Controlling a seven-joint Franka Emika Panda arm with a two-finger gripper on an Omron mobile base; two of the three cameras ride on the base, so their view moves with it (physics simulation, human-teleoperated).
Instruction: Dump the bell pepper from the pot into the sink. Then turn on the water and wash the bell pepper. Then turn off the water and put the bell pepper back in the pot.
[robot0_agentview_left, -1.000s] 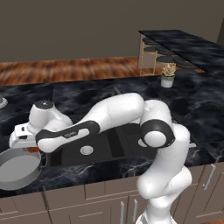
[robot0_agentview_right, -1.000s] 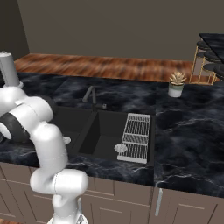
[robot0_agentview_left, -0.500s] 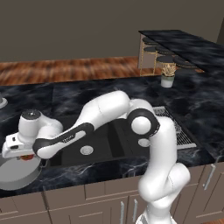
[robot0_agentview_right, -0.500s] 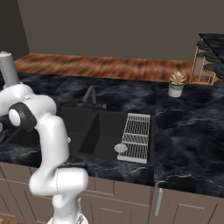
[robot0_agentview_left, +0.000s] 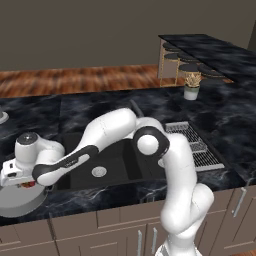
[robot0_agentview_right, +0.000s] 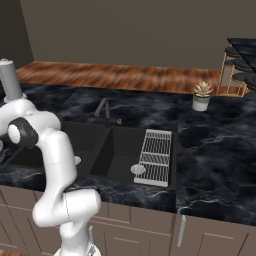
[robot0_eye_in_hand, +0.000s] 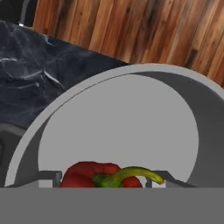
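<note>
You're hanging right over the pot (robot0_eye_in_hand: 131, 127) at the lower left of the left base frame, fingers (robot0_eye_in_hand: 49, 178) sitting apart with the bell pepper (robot0_eye_in_hand: 94, 175) lying between them at the bottom of the hand frame, stem pointing right, already gripped.

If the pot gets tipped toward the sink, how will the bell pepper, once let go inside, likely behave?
The bell pepper looks rounded and glossy, so it would probably roll or slide rather than stick. The pot has a smooth pale floor and low wall, which likely lets it tumble out easily. Its curved stem may make the roll uneven.
</note>
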